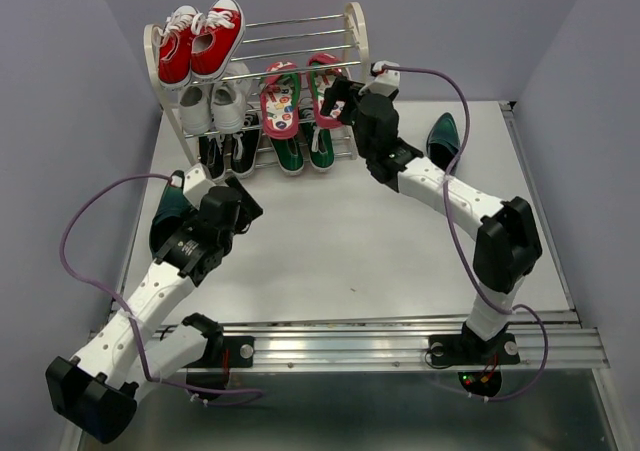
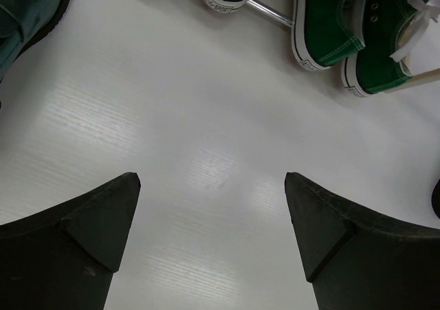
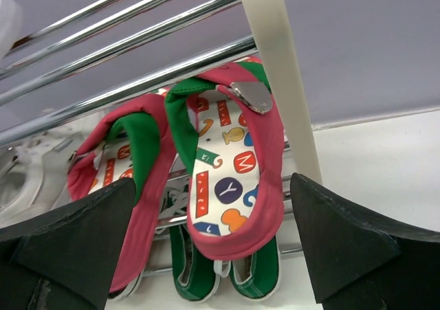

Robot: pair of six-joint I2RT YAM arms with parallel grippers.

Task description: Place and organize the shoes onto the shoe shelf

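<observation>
Right wrist | right tool (image 3: 212, 186) wide, empty, facing flip-flops (image 3: 237, 138) | left tool (image 2: 212, 179) wide, empty

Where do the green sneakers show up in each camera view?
Top external: green sneakers at the bottom of the shoe shelf, right half, under the flip-flops.
Left wrist: upper right corner.
Right wrist: bottom centre, below the flip-flops.
Shared landmark: the shelf's chrome rods.
</observation>
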